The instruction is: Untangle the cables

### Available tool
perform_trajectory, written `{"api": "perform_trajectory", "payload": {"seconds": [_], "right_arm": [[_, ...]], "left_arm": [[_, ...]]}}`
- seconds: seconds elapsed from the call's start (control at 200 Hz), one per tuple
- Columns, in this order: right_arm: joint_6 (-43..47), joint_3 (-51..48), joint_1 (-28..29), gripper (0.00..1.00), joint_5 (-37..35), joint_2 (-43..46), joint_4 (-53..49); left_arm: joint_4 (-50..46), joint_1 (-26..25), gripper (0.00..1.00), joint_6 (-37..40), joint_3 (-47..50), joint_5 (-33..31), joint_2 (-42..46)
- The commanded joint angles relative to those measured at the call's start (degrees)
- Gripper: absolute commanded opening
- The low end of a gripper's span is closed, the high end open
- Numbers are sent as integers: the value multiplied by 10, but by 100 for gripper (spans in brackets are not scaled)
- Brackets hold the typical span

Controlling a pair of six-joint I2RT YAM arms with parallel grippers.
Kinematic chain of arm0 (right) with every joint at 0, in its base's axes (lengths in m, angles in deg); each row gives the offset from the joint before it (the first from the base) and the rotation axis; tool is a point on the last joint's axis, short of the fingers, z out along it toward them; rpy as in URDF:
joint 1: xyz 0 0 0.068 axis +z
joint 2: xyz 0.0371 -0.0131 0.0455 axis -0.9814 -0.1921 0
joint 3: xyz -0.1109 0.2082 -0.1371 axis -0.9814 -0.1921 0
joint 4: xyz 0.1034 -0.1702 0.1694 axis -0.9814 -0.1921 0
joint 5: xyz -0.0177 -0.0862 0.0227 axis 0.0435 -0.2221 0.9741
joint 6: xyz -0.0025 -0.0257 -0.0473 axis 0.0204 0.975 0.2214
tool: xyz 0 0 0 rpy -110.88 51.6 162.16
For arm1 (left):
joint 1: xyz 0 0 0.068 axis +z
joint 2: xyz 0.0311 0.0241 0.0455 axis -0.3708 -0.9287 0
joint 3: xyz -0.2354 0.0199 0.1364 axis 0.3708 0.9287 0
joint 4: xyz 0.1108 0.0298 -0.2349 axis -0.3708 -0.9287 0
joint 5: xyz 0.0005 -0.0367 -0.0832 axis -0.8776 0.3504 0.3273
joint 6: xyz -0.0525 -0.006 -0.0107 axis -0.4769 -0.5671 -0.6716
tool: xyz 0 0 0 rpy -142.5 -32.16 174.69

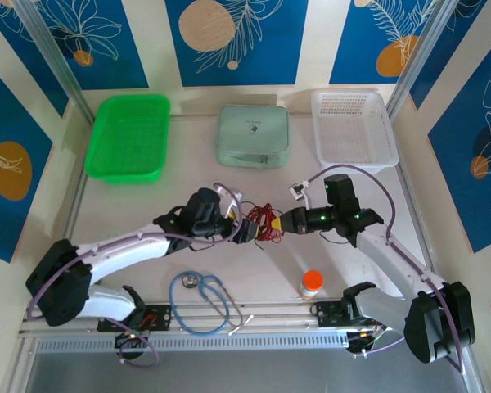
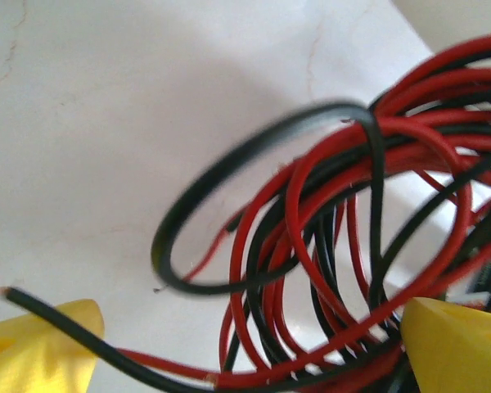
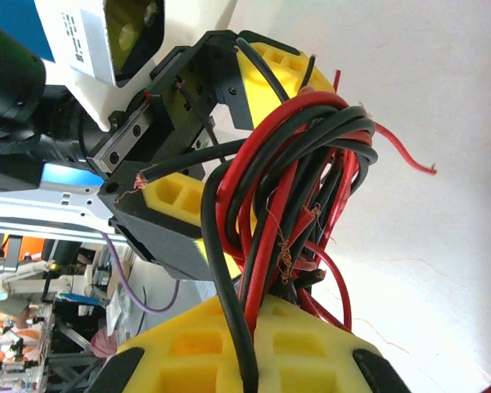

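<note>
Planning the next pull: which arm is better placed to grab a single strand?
Probably left: the left pincer stands open astride the cables, free to close on one; the right pincer is shut on them, anchoring.

Table top (image 1: pixel 131 205): pale off-white with faint hairline veins, lying beneath the left gripper (image 1: pixel 244 231) and the right gripper (image 1: pixel 277 221). Back wall (image 1: pixel 254 33), well beyond both sets of fingertips: blue panels with white leaf outlines and tan or orange discs, separated by cream strips. The side walls outboard of each gripper carry the same panelling. A metal post (image 1: pixel 61 65) stands at each far corner. Metal rails (image 1: pixel 262 315) run along the table edge behind the grippers. Lighting bright and even; shadows soft.
</note>
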Motion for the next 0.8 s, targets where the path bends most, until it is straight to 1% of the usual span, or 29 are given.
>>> {"api": "perform_trajectory", "payload": {"seconds": [0.0,0.11,0.235,0.375,0.45,0.49,0.54,0.575,0.635,0.65,0.68,0.695,0.715,0.795], "right_arm": [[19,22,2,0,45,18,-4],[23,31,5,0,64,19,-8],[41,57,15,0,87,21,-27],[75,89,27,0,100,21,-68],[82,98,28,0,100,21,-75],[84,101,28,0,96,20,-77],[85,102,28,0,80,17,-81],[85,102,26,0,66,13,-84],[80,100,22,0,37,4,-90],[76,99,20,0,28,2,-91],[71,97,17,0,9,-3,-91],[68,96,16,0,0,-6,-91],[63,94,12,0,-11,-10,-91],[45,88,1,0,-68,-29,-93]], "left_arm": [[86,29,96,11,42,87,51],[111,53,98,11,50,151,71],[122,67,99,26,36,211,61],[161,89,100,21,15,285,13],[182,94,100,9,-2,313,-16],[198,95,98,-3,-10,327,-27],[225,95,94,-20,-17,341,-33],[241,95,87,-31,-20,348,-33],[249,95,72,-40,-24,353,-27],[248,95,65,-41,-25,353,-24],[245,95,42,-43,-25,350,-17],[243,95,34,-43,-24,348,-11],[238,95,26,-43,-23,344,-6],[222,95,1,-40,-14,334,20]]}}
